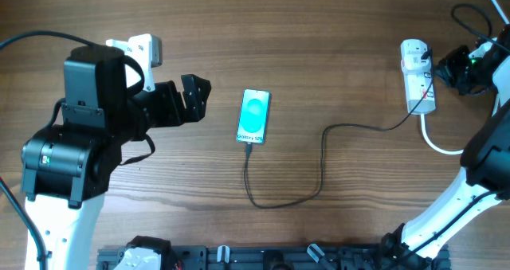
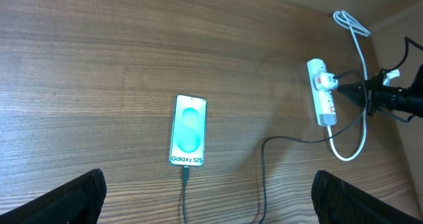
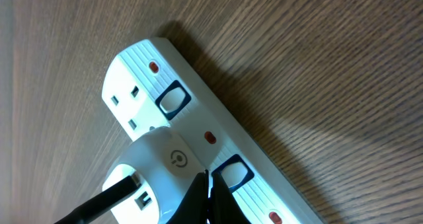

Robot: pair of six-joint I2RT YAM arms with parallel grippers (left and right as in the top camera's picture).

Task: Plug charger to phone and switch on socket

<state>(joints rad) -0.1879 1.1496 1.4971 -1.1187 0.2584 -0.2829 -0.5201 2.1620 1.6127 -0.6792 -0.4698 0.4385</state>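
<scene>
Calls for a firm push on the dark rocker switch (image 3: 232,173) of the white elongated plastic power strip (image 1: 417,76): likely stiff and clicky, body light, apt to skid. Has the right gripper (image 3: 206,184) pinched narrow, empty, tips at that switch's edge. Shows the left gripper (image 1: 194,97) splayed wide, well apart from the strip, flat teal-screened smartphone (image 1: 254,116) between, thin black cable (image 1: 322,158) seemingly seated

The phone (image 1: 254,115) is teal, charger (image 1: 322,154) white, socket (image 1: 416,75) white with red marks, table (image 1: 319,31) brown wood-grain.
</scene>
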